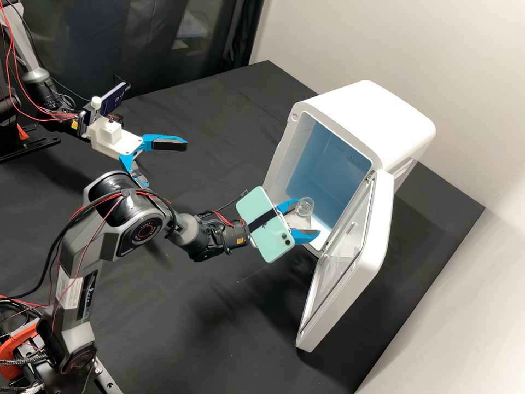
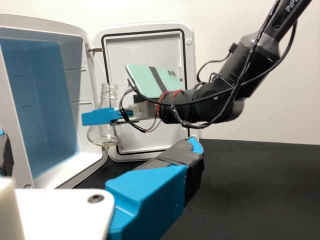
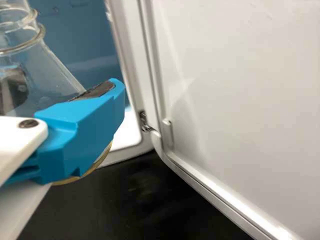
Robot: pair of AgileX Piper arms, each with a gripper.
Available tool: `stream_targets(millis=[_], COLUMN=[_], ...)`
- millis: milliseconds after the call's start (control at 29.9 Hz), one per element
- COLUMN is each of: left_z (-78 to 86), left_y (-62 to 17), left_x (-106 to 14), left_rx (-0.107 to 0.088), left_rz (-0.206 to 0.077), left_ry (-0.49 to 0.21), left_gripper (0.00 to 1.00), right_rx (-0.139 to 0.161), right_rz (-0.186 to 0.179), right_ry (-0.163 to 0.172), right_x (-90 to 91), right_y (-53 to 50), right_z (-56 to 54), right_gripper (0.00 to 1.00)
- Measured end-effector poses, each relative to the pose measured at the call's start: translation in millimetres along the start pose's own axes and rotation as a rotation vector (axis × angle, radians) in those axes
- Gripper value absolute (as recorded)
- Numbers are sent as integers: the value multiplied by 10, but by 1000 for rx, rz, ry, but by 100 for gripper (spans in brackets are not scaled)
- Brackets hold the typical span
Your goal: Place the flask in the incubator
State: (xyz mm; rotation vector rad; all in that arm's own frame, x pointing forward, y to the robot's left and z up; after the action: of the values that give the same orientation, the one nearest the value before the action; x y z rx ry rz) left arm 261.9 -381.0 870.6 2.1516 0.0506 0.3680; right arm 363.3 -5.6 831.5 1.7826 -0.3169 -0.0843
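Note:
A clear glass flask (image 1: pixel 304 208) is held upright at the mouth of the white incubator (image 1: pixel 377 120), low on the hinge side, just above the front lip. My right gripper (image 1: pixel 301 220) is shut on the flask, one blue finger on either side of its body. From the left wrist, the flask (image 2: pixel 106 117) hangs in front of the white hinge-side rim and the edge of the open door, and a right finger (image 2: pixel 100 117) crosses it. In the right wrist view the flask (image 3: pixel 30 65) sits behind my blue finger (image 3: pixel 82 127). My left gripper (image 1: pixel 163 163) hovers open and empty, off to the left.
The incubator door (image 1: pixel 350 257) hangs fully open, swung to the right of the opening, close beside the right gripper. A mint-green phone (image 1: pixel 265 224) is strapped to the right wrist. Bare black bench (image 1: pixel 219 317) lies in front and to the left.

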Motion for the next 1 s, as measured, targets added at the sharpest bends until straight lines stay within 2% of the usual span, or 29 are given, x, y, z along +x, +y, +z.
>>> stream_targets(millis=[167, 301, 469, 737, 837, 1005], left_z=[0, 0, 0, 0, 0, 0], left_y=[0, 0, 0, 0, 0, 0], left_x=[0, 0, 0, 0, 0, 0], left_rx=[0, 0, 0, 0, 0, 0], left_rz=[0, 0, 0, 0, 0, 0], left_ry=[0, 0, 0, 0, 0, 0], left_gripper=[100, 100, 100, 100, 100, 100], right_rx=[11, 2, -7, -1, -7, -34], right_rz=[12, 26, 24, 13, 8, -6], right_ry=[33, 44, 17, -51, -51, -39], right_x=[79, 193, 348, 541, 592, 680], right_y=[-7, -40, -87, -172, -217, -276], right_z=[-167, -278, -317, -284, -325, -387], right_gripper=[0, 0, 0, 0, 0, 0])
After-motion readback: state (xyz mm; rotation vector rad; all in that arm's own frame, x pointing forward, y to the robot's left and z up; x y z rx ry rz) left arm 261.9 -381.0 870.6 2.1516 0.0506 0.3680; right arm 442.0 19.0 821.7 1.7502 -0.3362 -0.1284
